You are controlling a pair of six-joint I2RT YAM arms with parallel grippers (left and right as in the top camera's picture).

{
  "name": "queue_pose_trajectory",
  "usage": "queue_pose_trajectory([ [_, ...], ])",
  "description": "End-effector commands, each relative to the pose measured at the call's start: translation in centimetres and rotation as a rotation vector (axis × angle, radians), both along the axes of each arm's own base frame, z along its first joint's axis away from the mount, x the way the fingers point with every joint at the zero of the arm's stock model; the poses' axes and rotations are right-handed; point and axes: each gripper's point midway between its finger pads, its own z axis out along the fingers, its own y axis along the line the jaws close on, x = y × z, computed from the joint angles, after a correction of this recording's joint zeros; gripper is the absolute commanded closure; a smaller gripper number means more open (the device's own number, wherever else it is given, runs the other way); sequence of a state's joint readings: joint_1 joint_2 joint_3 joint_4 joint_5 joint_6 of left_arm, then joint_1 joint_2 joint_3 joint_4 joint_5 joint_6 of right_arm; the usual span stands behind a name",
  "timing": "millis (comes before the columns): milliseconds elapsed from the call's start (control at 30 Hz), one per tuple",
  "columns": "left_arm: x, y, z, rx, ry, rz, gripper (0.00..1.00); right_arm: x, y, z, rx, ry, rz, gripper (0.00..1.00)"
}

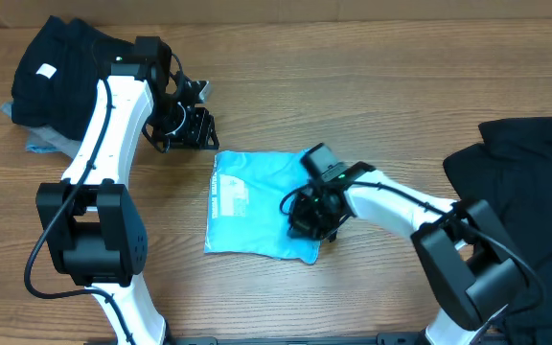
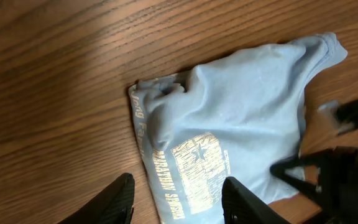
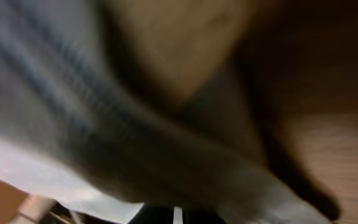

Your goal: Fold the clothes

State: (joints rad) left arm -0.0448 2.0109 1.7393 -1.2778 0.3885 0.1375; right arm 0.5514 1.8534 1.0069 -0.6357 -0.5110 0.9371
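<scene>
A light blue T-shirt (image 1: 252, 206) with pale chest lettering lies folded into a rough square at the table's middle. My right gripper (image 1: 312, 226) is down on the shirt's right edge. In the right wrist view, blurred blue fabric (image 3: 73, 124) covers much of the frame above the tips of the jaws, which are shut on it. My left gripper (image 1: 195, 126) hangs beyond the shirt's far left corner. In the left wrist view its fingers (image 2: 114, 202) stand apart above the shirt (image 2: 241, 118) and the wood, with nothing between them.
A pile of black clothes (image 1: 60, 67) lies at the far left, with a bit of grey-blue cloth (image 1: 38, 146) under it. Another black garment (image 1: 530, 177) is spread at the right edge. Bare wooden tabletop (image 1: 353, 105) surrounds the shirt.
</scene>
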Motion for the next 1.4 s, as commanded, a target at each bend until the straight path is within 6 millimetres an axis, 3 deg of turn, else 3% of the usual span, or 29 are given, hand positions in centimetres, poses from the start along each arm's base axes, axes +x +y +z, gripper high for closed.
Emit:
queue_pose_trajectory([
  [0,0.4,-0.3,0.6,-0.013,-0.016,-0.003,0.51,4.4,-6.6,-1.8,-0.162,-0.036,-0.232,0.95],
  [33,0.4,-0.3,0.6,-0.013,-0.016,-0.003,0.51,4.9,-7.3,-1.8,-0.172,-0.042,-0.249,0.96],
  [100,0.4,-0.3,0.6,-0.013,-0.016,-0.003,0.51,9.2,-12.1,-1.8,-0.195,-0.183,-0.292,0.96],
  [167,0.4,-0.3,0.6,-0.013,-0.017,-0.003,0.47,12.8,-12.8,-0.4,-0.111,-0.382,-0.162,0.96],
  [300,0.4,-0.4,0.6,-0.013,-0.015,-0.005,0.39,14.1,-12.7,2.6,0.029,-0.426,-0.066,0.95],
  [400,0.4,-0.9,0.7,-0.027,-0.022,-0.017,0.36,13.1,-11.3,5.3,0.165,-0.373,-0.011,0.88],
  [533,-0.4,-3.8,1.2,-0.148,-0.035,-0.126,0.45,10.0,-9.4,6.8,0.255,-0.234,0.022,0.88],
  [700,-2.3,-6.6,-1.4,-0.123,-0.016,-0.254,0.60,5.0,-7.8,5.8,0.204,-0.052,0.087,0.89],
  [767,-2.9,-7.5,-3.2,-0.088,-0.019,-0.297,0.61,3.0,-7.5,4.5,0.145,-0.004,0.126,0.87],
  [933,-4.4,-8.6,-6.8,-0.021,-0.026,-0.363,0.64,0.7,-7.5,2.2,0.066,0.056,0.127,0.82],
  [1033,-5.0,-8.3,-8.6,0.021,-0.026,-0.376,0.74,0.1,-7.5,0.8,0.059,0.062,0.096,0.81],
  [1200,-5.9,-5.4,-11.3,0.174,0.011,-0.314,0.96,-0.9,-7.8,-1.4,0.036,0.112,-0.027,0.80],
  [1300,-6.2,-4.7,-11.9,0.206,0.020,-0.298,0.96,-1.6,-8.1,-2.0,0.029,0.133,-0.047,0.91],
  [1367,-6.3,-4.5,-11.9,0.213,0.027,-0.298,0.92,-1.5,-8.5,-2.0,0.018,0.140,-0.058,0.93],
])
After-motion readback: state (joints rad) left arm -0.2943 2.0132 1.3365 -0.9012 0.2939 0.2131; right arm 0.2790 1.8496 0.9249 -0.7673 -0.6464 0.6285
